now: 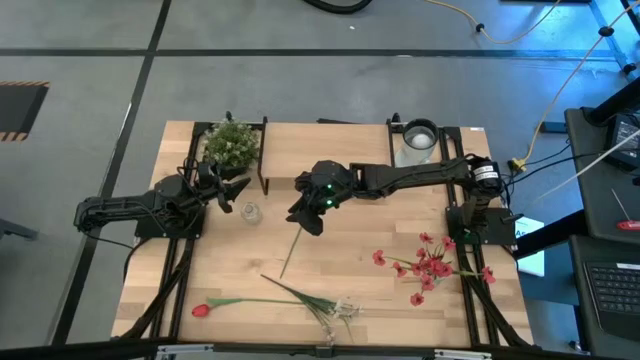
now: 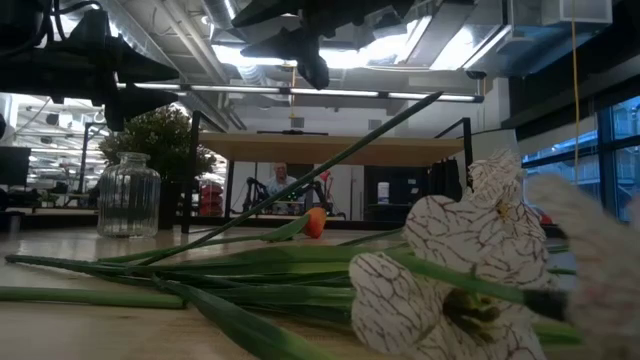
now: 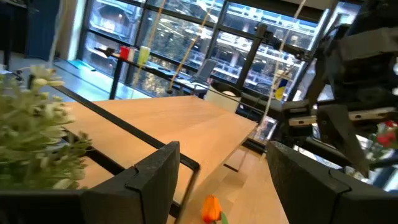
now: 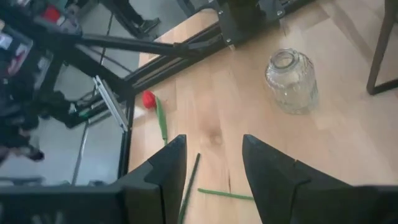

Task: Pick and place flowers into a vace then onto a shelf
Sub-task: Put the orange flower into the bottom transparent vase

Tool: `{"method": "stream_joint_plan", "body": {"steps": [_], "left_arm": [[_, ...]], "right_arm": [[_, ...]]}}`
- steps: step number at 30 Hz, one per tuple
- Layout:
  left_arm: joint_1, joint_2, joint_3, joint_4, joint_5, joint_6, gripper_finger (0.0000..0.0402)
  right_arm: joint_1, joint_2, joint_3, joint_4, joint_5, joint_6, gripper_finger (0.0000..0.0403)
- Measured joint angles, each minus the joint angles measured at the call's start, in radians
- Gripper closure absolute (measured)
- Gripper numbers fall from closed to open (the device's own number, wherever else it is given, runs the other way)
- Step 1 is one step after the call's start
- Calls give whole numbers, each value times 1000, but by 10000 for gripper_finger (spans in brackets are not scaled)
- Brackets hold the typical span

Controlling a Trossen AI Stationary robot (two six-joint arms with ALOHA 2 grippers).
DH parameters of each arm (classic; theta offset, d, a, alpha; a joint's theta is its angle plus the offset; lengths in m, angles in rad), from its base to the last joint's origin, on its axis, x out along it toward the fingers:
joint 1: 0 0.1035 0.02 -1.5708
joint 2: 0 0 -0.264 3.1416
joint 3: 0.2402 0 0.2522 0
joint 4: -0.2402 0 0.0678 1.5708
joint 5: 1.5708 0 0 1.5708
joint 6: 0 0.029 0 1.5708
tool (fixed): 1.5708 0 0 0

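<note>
Right gripper (image 1: 305,217) hovers empty over the bench (image 1: 380,290).
Its fingers are part open; left gripper (image 1: 238,196) waits, fingers wide, beside the glass vase (image 1: 250,212).

A smooth grey concrete floor (image 1: 300,90) surrounds the light-wood tabletop (image 1: 360,255), crossed by dark straight seams and, at the far left, a patch of orange-and-black hazard striping (image 1: 20,108). A thin yellow cable (image 1: 555,75) trails over the floor at the far right, near a black desk with a dark keyboard (image 1: 612,290). Seen level across the table, the room behind is an open workshop with an exposed ceiling of pipes and ducts (image 2: 190,45) lit by bright white panels (image 2: 350,55). Tall blue-tinted windows (image 2: 590,150) with dark frames line the right side. A person (image 2: 279,183) sits far off in the middle.
</note>
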Motion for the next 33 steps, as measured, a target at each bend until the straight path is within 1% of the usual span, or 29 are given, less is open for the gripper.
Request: {"method": "stream_joint_plan", "body": {"steps": [2,5,10,13,17,23,28,31,33], "left_arm": [[0,0,0,0,39,1,166],[0,0,0,0,84,1,166],[0,0,0,-1,87,1,166],[0,0,0,-1,87,1,166],[0,0,0,-2,95,1,166],[0,0,0,-13,146,1,166],[0,0,0,-16,150,1,166],[0,0,0,-16,151,1,166],[0,0,0,-17,170,1,166]], "right_arm": [[3,0,0,-19,44,59,244],[11,0,-9,-60,151,135,244],[24,0,-9,-121,276,242,244],[35,0,-10,-137,323,282,244],[44,0,-10,-136,331,307,244],[61,0,-10,-104,328,301,244],[67,2,-10,-109,335,304,244],[68,16,-10,-115,340,313,244],[69,37,-10,-100,341,343,244]]}}
